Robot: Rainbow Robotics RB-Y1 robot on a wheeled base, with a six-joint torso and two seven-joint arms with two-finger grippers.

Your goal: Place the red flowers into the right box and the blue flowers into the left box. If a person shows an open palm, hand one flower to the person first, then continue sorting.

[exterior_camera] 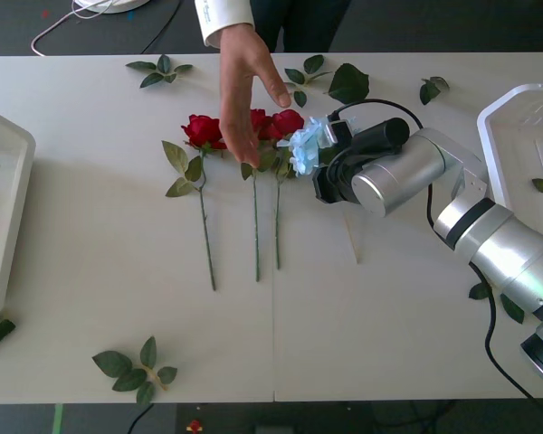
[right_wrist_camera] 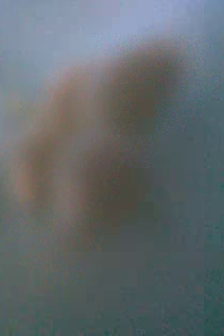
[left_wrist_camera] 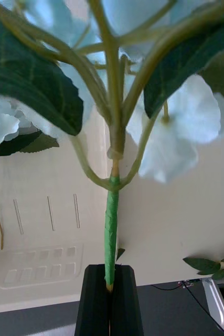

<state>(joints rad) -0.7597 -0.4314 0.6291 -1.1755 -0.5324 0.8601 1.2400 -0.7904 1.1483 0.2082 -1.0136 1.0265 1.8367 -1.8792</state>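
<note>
Pale-blue petals and broad green leaves belong to a blue flower whose taped green stem is pinched between the closed black fingers of the left claw. Beyond it lies a white ribbed surface, probably the left box, which would explain why the stem hangs there, ready to be let go. In the front view the left box sits at the left edge of the counter and the right box at the right edge. The person's open hand reaches down from the upper middle over three red roses lying side by side, stems pointing toward the bottom of the frame. The right claw has its tip against a second pale-blue cluster just right of the roses and close to the hand, which looks like an offer to the person. Whether the right claw is open or closed cannot be told. Its wrist camera shows a blurred, skin-toned shape, probably that hand very near.
</note>
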